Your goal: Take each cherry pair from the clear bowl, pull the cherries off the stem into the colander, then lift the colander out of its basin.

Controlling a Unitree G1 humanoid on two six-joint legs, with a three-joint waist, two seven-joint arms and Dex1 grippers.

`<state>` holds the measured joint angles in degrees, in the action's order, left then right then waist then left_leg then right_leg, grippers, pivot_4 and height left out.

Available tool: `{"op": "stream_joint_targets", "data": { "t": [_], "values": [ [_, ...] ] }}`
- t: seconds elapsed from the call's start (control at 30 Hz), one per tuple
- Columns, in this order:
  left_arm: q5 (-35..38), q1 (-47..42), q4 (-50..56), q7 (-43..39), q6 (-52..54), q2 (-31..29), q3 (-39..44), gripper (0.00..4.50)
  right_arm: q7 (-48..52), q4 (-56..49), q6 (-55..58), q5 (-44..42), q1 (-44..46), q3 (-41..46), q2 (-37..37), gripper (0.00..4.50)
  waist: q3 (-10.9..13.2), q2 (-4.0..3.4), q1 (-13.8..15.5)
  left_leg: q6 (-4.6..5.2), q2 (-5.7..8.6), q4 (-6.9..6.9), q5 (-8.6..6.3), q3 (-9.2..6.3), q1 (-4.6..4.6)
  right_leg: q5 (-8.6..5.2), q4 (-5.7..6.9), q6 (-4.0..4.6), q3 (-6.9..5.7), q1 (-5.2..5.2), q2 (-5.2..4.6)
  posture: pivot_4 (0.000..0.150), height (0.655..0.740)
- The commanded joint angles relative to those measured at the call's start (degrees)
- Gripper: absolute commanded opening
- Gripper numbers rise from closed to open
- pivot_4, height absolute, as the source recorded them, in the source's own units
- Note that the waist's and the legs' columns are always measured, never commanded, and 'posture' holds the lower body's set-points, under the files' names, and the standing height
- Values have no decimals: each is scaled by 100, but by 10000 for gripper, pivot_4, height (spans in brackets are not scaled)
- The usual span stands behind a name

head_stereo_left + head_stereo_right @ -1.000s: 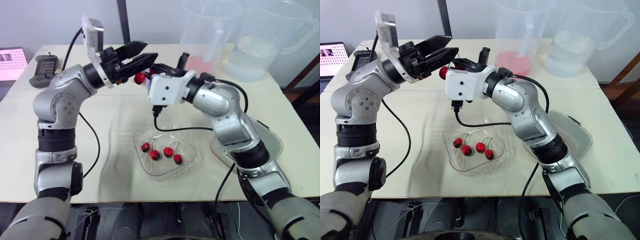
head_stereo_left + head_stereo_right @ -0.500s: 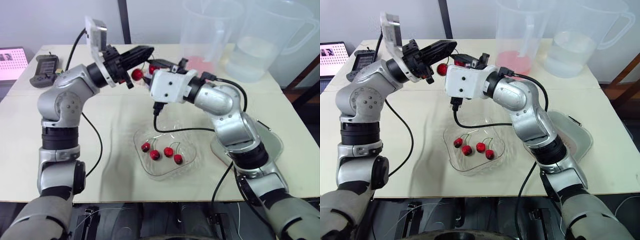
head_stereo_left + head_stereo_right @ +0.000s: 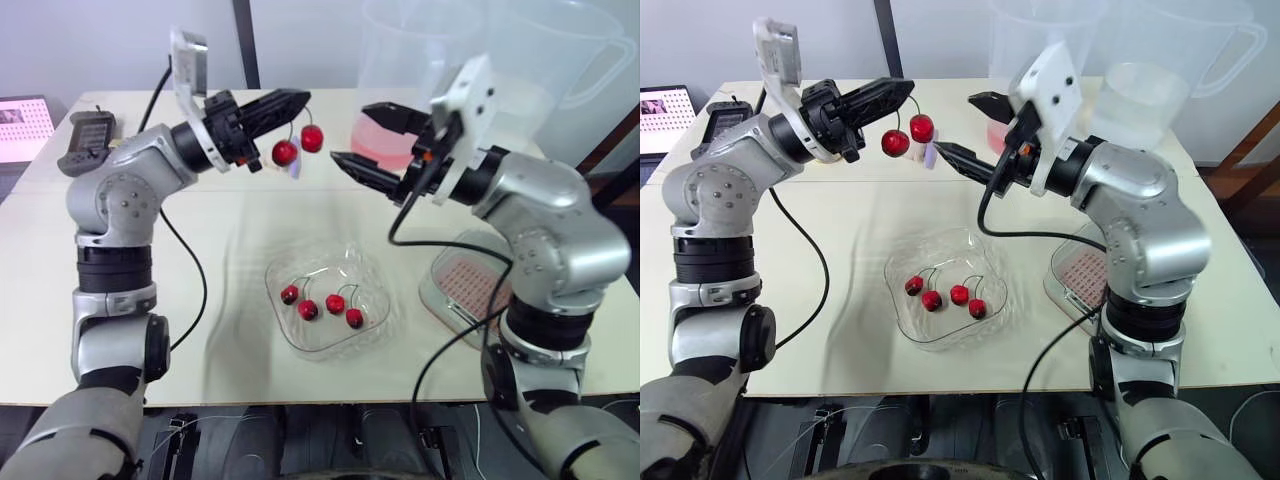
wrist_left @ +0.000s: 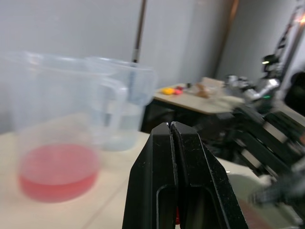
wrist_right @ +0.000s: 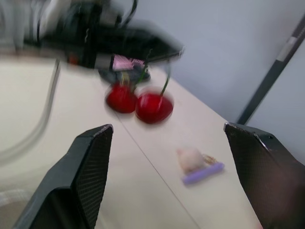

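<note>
I had the left hand raised over the worktop, its fingers closed on the stem ends of the held cherry pair. The stems ran down from the fingertips, so both fruits hung free in the air below them, side by side and almost touching.

The right hand was at about the same height with its fingers spread wide and gripping nothing. The pair lay just to its left, straight ahead along its fingers. In the right wrist view the two fruits sat between the spread fingers but beyond their tips. I judged that a short reach to the left would bring the right hand round one cherry, and that it was the hand placed for the pull.

The clear bowl sat on the worktop below and between the arms, with four cherries in it, apparently two more pairs. The colander rested in its basin on my right, partly under the right arm and well apart from the hanging pair. I saw no fruit in the part that showed. At the back, one jug held pink liquid and the larger jug clear water. I reckoned the pair would have to travel right before any pull, or the fruit would miss the colander.
</note>
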<state>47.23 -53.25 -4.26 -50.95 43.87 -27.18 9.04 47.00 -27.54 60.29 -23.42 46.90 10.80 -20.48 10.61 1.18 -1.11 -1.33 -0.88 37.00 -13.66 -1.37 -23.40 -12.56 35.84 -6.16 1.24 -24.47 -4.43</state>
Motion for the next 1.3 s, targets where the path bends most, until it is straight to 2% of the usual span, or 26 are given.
{"op": "stream_joint_targets", "data": {
  "t": [0.03, 0.2, 0.4, 0.63, 0.73, 0.8, 1.1, 1.23, 1.3],
  "values": [
    [319, -55, 321, -78, 324, -159, 147, 0, 93, 96, 1357, -1161, 296, 597, -226, 39947, 0, 0, 7, 0, 1, -1, 0, -3, 0, 0, 1, 1, -3, 0, 0, 1500, 7400],
    [449, 30, 466, -180, 596, -147, 21, 0, -235, 345, 1598, -1594, 350, 674, -310, 39947, 0, 0, 13, 0, 3, 2, 0, -2, -1, -12, -1, 21, -2, 1, -1, 1500, 7400],
    [648, 51, 776, -97, 758, 23, 23, 0, -878, 314, 1586, -1962, 243, 480, 293, 39947, 1, -1, -8, 0, 3, -1, 0, -3, -2, -2, 0, 0, -2, 0, 0, 1500, 7400],
    [537, 7, 861, 4, 616, 16, 26, 0, -1424, 342, 1477, -2380, 270, 546, 575, 39947, 1, -1, 6, 0, 3, 1, 0, -3, -3, -2, 0, 0, -2, -1, 0, 1500, 7400],
    [548, -27, 832, 34, 588, 24, 38, 0, -1508, 314, 1480, -2548, 294, 506, 486, 30850, 1, -1, 5, 0, 3, 0, 0, -3, -3, -2, -1, 0, -2, -1, 0, 1500, 7400],
    [545, -39, 818, 45, 550, 40, 26, 0, -1570, 338, 1481, -2637, 303, 496, 433, 21932, 1, -1, 3, 0, 3, 0, 0, -3, -3, -3, -2, 0, -2, -1, 0, 1500, 7400],
    [533, 18, 900, 62, 428, 108, 14, 0, -1857, 502, 1491, -3031, 332, 477, 262, 21932, 1, -1, 0, 0, 3, -1, 0, -3, -3, -5, -3, 4, -2, -1, 0, 1500, 7400],
    [558, 22, 933, 95, 442, 141, 23, 0, -1979, 629, 1409, -3125, 358, 482, 216, 10519, 1, -1, 1, 0, 3, -1, 0, -3, -3, -5, -4, 4, -2, -1, 0, 1500, 7400],
    [587, 36, 968, 120, 461, 159, 27, 0, -2023, 657, 1399, -3204, 380, 483, 194, 8856, 1, -1, 2, 0, 3, -1, 0, -3, -3, -6, -4, 5, -2, -1, 0, 1500, 7400]
  ]
}}
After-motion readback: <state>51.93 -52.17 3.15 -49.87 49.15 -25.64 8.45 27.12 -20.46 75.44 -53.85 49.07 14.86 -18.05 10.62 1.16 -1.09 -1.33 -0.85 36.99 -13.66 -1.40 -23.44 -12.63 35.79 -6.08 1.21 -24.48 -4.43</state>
